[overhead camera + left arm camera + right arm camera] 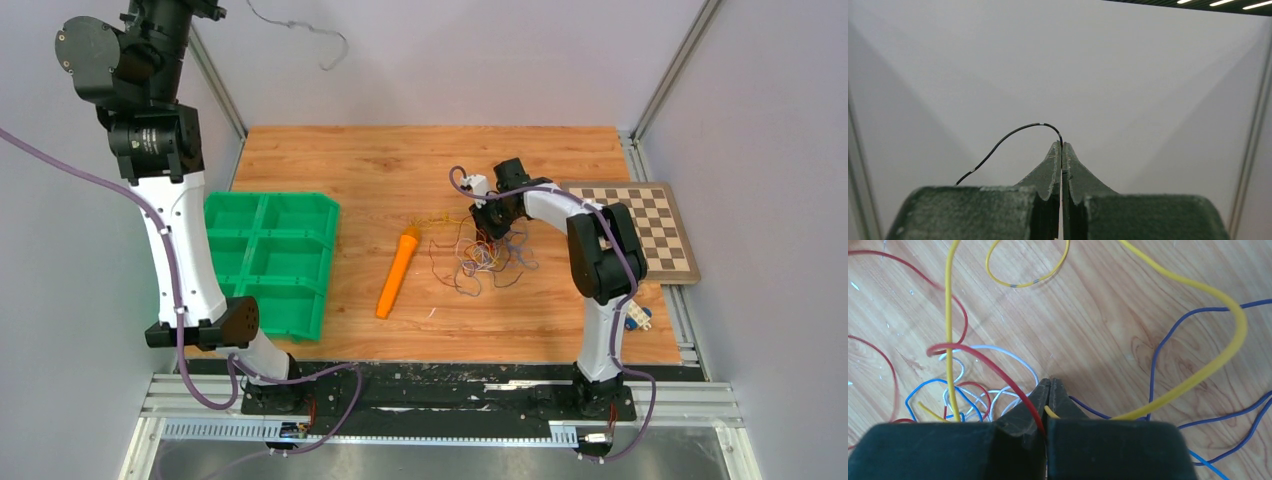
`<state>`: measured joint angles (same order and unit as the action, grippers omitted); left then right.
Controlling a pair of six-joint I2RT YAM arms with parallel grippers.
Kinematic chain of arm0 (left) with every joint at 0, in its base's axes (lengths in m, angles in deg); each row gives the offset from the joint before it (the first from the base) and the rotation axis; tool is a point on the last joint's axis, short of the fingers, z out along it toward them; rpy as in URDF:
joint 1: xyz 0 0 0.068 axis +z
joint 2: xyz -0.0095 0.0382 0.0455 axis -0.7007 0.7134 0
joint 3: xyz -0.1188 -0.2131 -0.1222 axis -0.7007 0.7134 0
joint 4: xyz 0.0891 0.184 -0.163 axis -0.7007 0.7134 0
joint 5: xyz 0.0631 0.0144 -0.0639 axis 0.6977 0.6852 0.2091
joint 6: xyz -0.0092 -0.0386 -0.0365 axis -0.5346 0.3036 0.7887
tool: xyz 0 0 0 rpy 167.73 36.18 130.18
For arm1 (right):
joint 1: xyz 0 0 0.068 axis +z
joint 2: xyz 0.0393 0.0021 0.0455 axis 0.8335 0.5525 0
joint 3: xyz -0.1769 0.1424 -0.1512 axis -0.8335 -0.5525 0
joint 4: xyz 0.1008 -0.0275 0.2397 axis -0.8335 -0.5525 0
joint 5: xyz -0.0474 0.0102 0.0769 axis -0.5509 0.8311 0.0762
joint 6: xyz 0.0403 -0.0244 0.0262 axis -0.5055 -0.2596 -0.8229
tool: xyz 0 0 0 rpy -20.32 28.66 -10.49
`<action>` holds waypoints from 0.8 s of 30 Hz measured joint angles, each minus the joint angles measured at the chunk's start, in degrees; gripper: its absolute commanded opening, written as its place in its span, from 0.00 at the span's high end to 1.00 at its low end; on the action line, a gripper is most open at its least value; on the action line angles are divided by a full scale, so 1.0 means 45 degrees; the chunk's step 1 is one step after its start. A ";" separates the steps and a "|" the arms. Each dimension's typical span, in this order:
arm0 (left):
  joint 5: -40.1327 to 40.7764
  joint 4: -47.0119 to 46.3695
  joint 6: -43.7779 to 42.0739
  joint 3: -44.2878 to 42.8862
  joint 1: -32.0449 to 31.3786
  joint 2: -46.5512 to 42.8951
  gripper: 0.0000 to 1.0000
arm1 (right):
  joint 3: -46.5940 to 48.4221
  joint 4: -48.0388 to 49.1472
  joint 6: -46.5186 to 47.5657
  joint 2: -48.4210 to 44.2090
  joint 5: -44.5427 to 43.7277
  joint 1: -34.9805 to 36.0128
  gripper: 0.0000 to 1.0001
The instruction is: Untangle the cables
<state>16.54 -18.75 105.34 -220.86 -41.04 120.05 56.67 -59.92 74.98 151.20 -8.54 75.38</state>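
Left arm point(180, 240) is raised high at the far left, with its wrist out the top of the overhead view. Left fingers point(1060, 150) are closed, pinching one thin black cable point(1013, 132) at the very tips. The cable arcs up and left from the tips, then droops in the air in front of the grey back wall.

Right arm point(600, 250) is bent down over the desk point(380, 160). Right fingers point(1048, 390) are closed, tips low over the wood, inside the pile of cables point(480, 258). The pile sits centre-right on the desk, just right of the orange marker point(398, 272).

In the right wrist view, a red cable point(998, 371) and a yellow cable point(1198, 377) both run into the seam between the fingers. Can't tell which one is really clamped. White and blue loops lie on the left of the fingers and dark blue strands on the right, all loose on the desk.

A green divided tray point(270, 260) is on the left side of the desk. A checkerboard point(640, 225) sits at the right edge, well apart from the pile.
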 measured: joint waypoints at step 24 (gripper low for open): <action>0.0248 0.0874 -0.4556 1.3945 0.4862 -0.4969 1.00 | 0.1141 -0.3565 0.0126 -0.0049 0.2419 -0.0243 1.00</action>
<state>17.65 -14.82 84.84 -158.11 -19.16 97.69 61.81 -75.96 75.55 150.98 2.35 74.28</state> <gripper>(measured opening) 0.006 0.003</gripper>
